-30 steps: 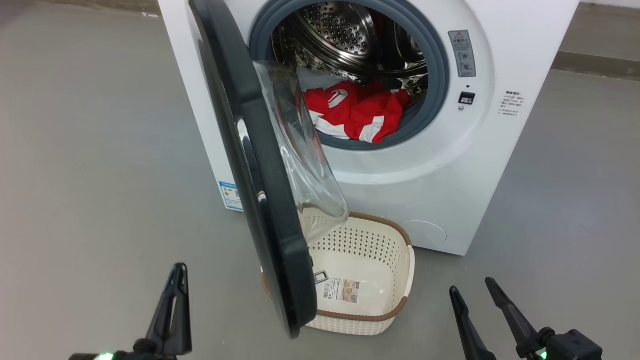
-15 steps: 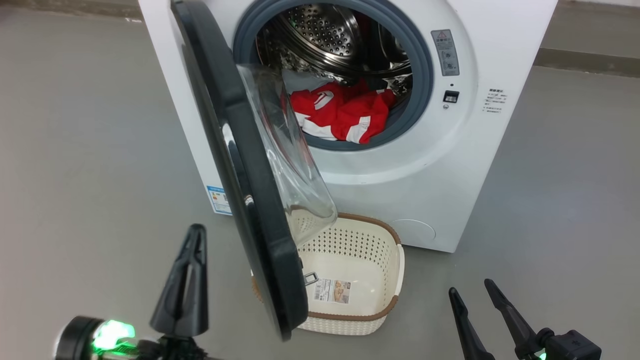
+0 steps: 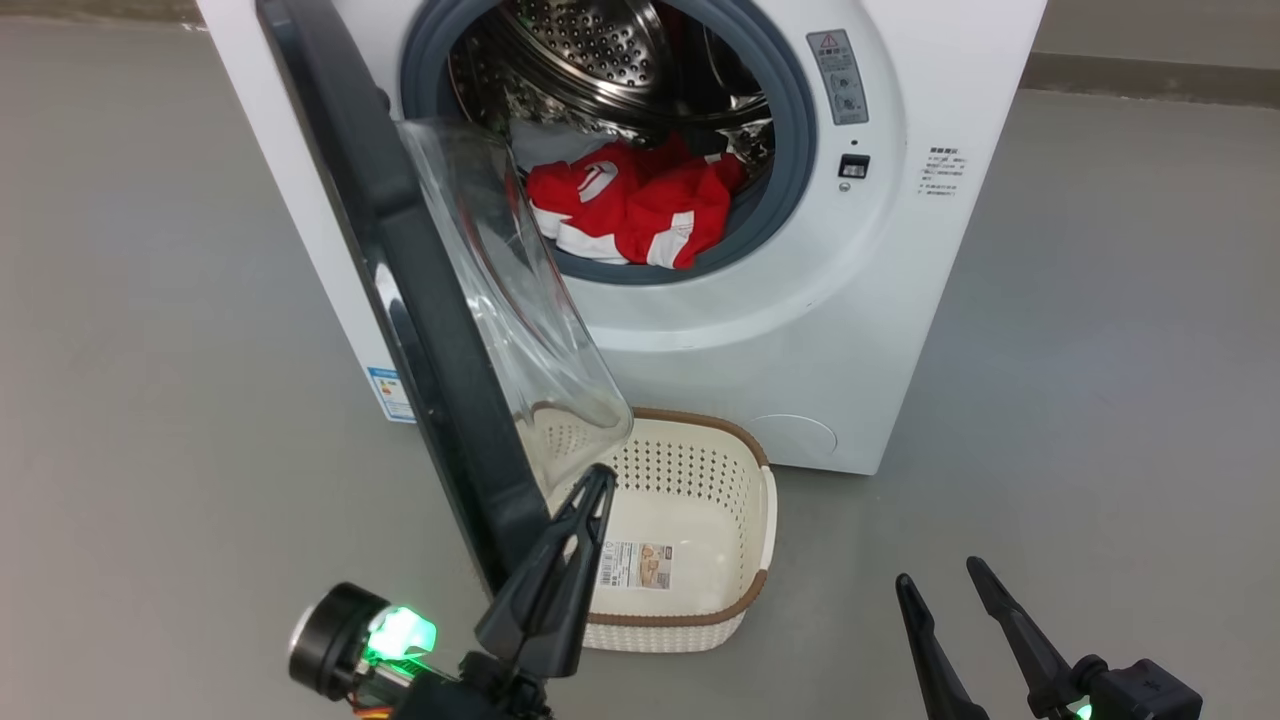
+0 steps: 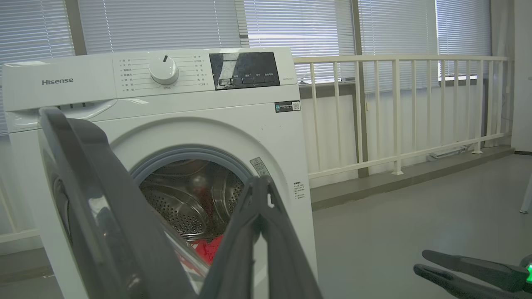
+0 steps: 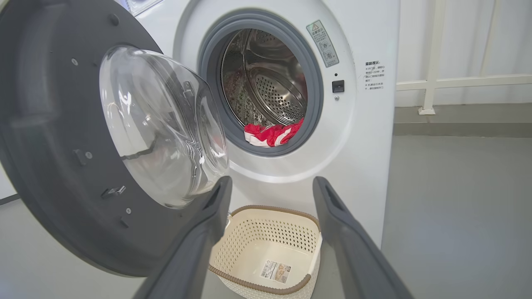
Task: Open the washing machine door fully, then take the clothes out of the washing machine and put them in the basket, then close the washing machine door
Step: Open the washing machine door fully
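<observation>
clothes: red-and-white heap of clothes [image 3: 630,205] lying at the front lip of the drum [image 3: 590,50], inside the washing machine [image 3: 800,330]. The lower folds rest on the grey rubber ring [image 3: 790,170].
door: the washing machine door [image 3: 400,290] is swung out on the robot's left side and stands nearly edge-on in your head view. Its glass bowl [image 3: 510,320] bulges toward the opening. From the right wrist you see its grey inner face.
basket: the basket [image 3: 690,465] is on the floor [image 3: 150,400], tight against the machine's foot, under the opening and partly under the door. You can read the paper label [image 3: 635,565] on its bottom.
left gripper: the left gripper [image 3: 600,480] has its fingers clenched together with nothing between them. The tip is raised beside the door's lower edge, over the basket's near corner. Contact with the door probably isn't there, but you can't confirm it from these angles.
right gripper: the right gripper [image 3: 939,573] has its fingers spread and is holding nothing. It sits low on the right, well apart from machine and basket.
surroundings: blue label sticker [image 3: 390,392] on the machine's left side, white railing [image 4: 395,112] beyond it.
</observation>
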Controlling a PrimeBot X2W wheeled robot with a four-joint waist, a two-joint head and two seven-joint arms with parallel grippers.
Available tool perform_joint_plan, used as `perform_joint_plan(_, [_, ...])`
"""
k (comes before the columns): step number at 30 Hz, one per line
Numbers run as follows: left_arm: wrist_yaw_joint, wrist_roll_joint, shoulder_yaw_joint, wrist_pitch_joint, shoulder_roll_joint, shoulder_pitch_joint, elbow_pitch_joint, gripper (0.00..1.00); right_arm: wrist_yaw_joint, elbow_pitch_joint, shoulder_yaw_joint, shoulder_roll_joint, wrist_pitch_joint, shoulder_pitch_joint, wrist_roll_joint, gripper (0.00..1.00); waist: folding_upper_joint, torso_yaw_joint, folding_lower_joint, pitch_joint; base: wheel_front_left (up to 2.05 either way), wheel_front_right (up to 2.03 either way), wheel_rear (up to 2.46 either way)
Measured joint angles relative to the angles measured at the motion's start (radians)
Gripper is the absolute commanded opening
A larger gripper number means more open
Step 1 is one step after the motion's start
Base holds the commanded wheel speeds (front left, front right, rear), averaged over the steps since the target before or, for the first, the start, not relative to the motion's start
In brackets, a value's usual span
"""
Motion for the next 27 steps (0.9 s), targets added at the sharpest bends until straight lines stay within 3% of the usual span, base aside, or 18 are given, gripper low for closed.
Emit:
perform_joint_plan(13, [-0.015, -0.046, -0.027, 0.111, -0.007, -0.021, 0.182, 0.00, 0.000, -0.005, 0.005, 0.000, 0.000, -0.006, 0.001, 1.00, 0.0000, -0.026, 0.0000, 0.034, 0.00, 0.00, 0.00])
perform_joint_plan(27, [0.013, -0.076, 0.000, 0.118, -0.011, -0.033, 0.258, 0.00, 0.000, -0.016, 0.010, 0.000, 0.000, -0.007, 0.003, 1.00, 0.0000, -0.030, 0.0001, 0.043, 0.00, 0.00, 0.00])
